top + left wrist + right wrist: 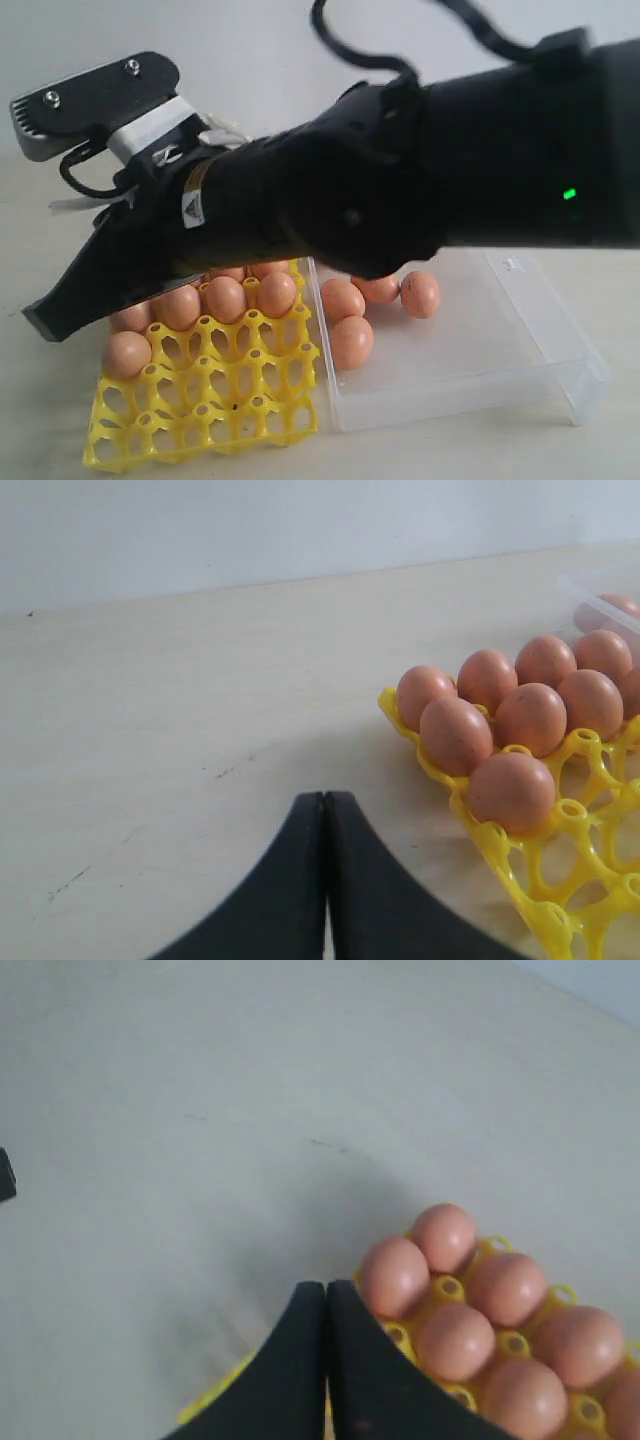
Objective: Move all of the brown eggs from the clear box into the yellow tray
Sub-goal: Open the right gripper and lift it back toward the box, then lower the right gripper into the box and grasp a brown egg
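The yellow tray lies at the front left, with several brown eggs in its far rows and one in a nearer cup. Several more brown eggs lie in the left part of the clear box, right of the tray. My right arm reaches across over the tray; the right gripper is shut and empty, at the tray's left edge beside the eggs. The left gripper is shut, empty, over bare table just off the tray and its eggs.
The pale table top stretches out beyond the tray. The clear box's end shows behind the tray. The right arm's black bulk hides the far part of the tray and box in the exterior view.
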